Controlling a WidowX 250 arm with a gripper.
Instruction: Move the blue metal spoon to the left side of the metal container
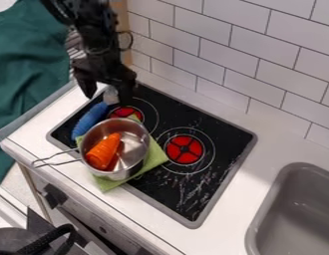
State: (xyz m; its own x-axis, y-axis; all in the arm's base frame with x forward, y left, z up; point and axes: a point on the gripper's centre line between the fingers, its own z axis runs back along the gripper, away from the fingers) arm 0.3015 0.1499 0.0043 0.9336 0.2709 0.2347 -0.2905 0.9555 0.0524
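Dark round robot base near left. Blue-handled metal spoon [90, 119] far-left beside silver metal pot [136, 145] holding orange carrot [102, 151]. Black two-finger gripper [108, 96] over spoon's far end, spread.

Bright, diffuse light covers the white counter [240, 199]; below the black two-finger gripper [108, 93], highlights glint inside the silver metal pot [135, 141].

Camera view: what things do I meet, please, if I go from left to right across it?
Dark green cloth, orange carrot in the metal pot, red burner right of the pot, grey sink.
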